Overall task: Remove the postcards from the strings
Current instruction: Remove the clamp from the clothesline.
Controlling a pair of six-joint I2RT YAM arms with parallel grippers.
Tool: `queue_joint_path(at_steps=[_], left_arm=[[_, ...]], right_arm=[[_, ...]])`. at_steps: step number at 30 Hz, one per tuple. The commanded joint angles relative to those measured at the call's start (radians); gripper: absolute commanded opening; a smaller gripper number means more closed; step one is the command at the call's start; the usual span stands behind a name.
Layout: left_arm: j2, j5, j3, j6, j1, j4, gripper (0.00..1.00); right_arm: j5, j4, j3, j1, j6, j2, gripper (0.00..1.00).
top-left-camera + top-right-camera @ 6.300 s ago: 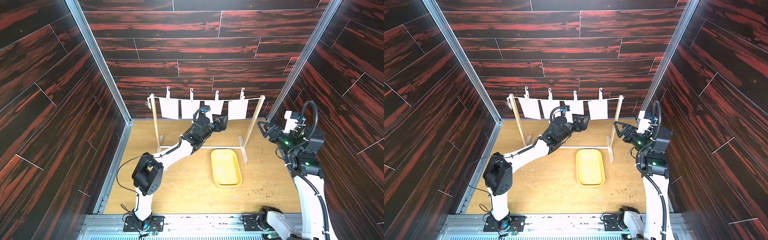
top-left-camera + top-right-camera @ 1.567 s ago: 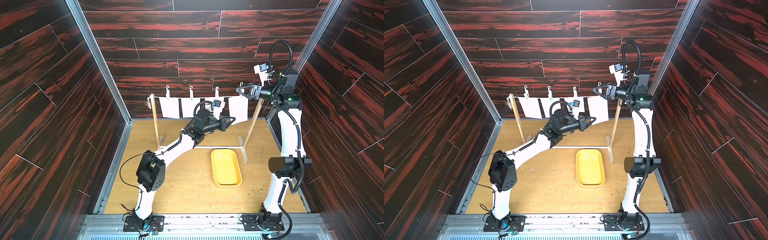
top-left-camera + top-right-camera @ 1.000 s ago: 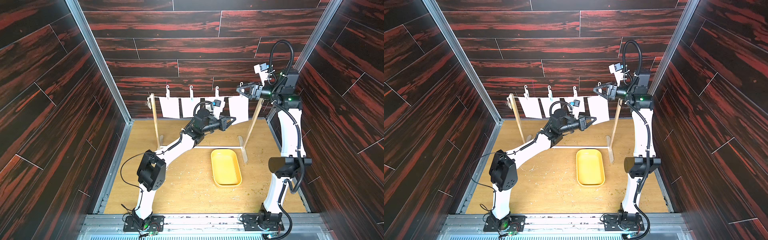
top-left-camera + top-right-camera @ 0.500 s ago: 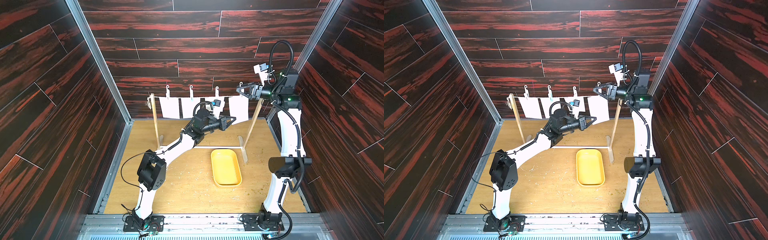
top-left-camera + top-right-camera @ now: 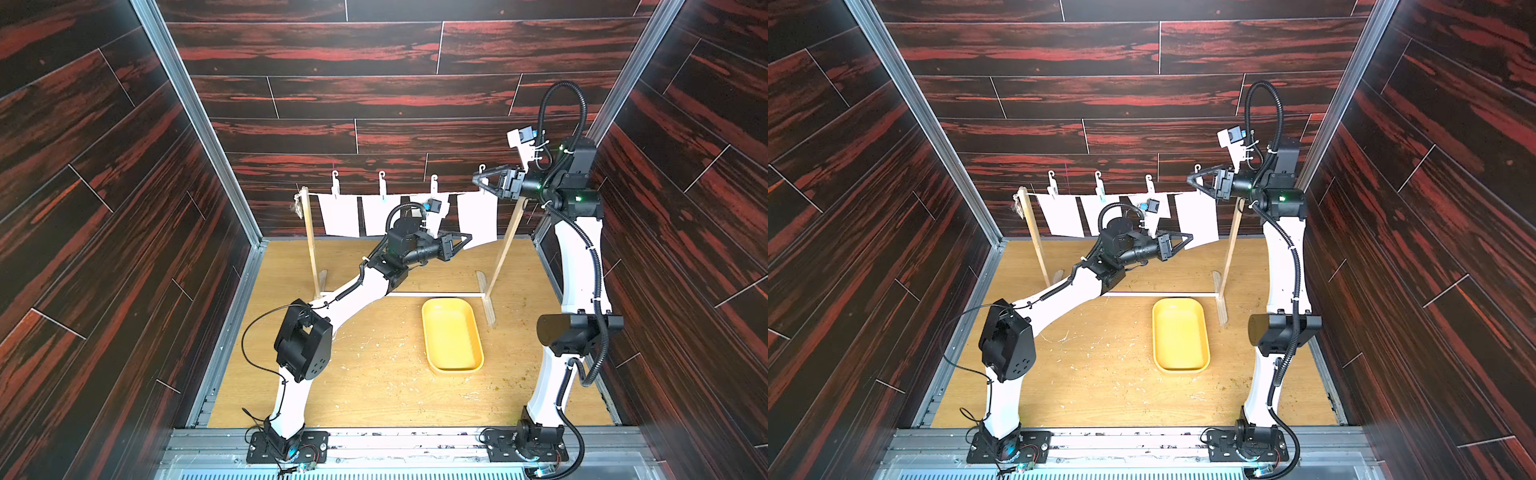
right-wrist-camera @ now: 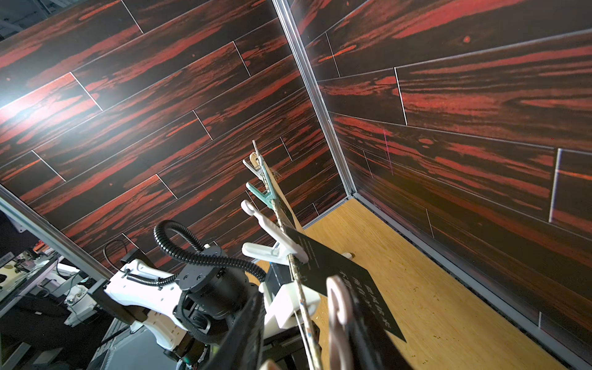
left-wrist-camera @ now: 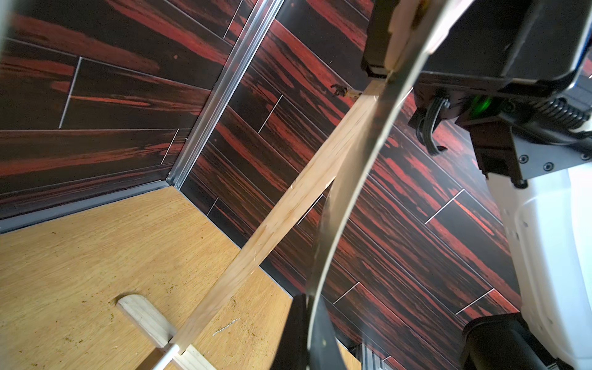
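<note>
Right gripper (image 5: 478, 179): narrowing around clothespin (image 5: 482, 169) at 3 o'clock end of string (image 5: 452, 193), squeeze not discernible | left gripper (image 5: 467, 239): clamping postcard (image 5: 478, 216) at its 7 o'clock corner | nearing first release.

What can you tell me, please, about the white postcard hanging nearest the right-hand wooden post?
The plain white rectangular paper postcard looks thin and hangs last on the thin whitish twine string, beside the slim light-wood post. A pale hooked clothespin clips its top edge. The left gripper is shut on its lower corner, and the left wrist view shows the card bowed in a curve. The right gripper is at the clothespin; whether it grips is unclear.
</note>
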Motion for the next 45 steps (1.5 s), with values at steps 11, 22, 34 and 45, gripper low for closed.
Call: queue_joint_path(at_steps=[11, 22, 34, 45], left_arm=[[-0.011, 0.002, 0.017, -0.019, 0.008, 0.058, 0.00], [-0.009, -0.004, 0.002, -0.022, 0.008, 0.060, 0.00], [-0.015, 0.001, -0.035, -0.025, 0.003, 0.068, 0.00], [-0.045, -0.005, -0.142, -0.014, -0.008, 0.092, 0.00]], right_arm=[[0.002, 0.027, -0.007, 0.004, 0.018, 0.000, 0.27], [0.016, 0.063, -0.006, 0.004, 0.046, -0.014, 0.21], [0.062, 0.133, -0.005, 0.003, 0.089, -0.034, 0.18], [0.132, 0.188, -0.005, 0.004, 0.124, -0.047, 0.17]])
